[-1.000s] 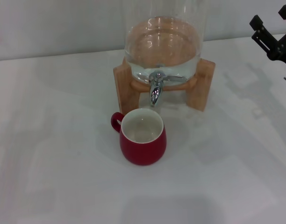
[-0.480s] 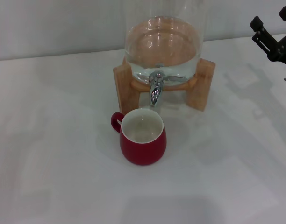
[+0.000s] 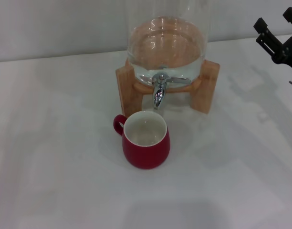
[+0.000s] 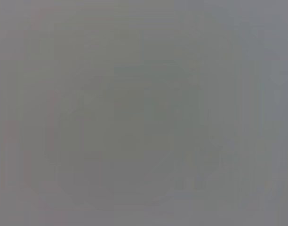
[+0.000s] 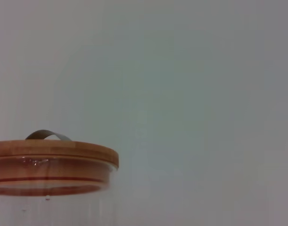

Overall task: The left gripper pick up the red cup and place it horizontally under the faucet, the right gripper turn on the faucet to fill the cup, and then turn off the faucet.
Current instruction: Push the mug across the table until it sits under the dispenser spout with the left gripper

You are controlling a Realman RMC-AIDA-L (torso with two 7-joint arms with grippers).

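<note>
The red cup [image 3: 146,143] stands upright on the white table [image 3: 55,157], its white inside showing and its handle pointing to the left. It sits just in front of and below the chrome faucet [image 3: 158,90] of the glass dispenser [image 3: 166,43]. The faucet lever lies to the side and no water stream shows. My right gripper [image 3: 275,19] is open and empty, raised at the far right, well apart from the faucet. My left gripper is out of view; the left wrist view shows only plain grey.
The dispenser rests on a wooden stand [image 3: 124,88] at the back middle and holds water. Its wooden lid [image 5: 54,150] with a metal handle shows in the right wrist view. A pale wall runs behind the table.
The right gripper has shifted very slightly at the far right. The cup and the faucet have not moved.
</note>
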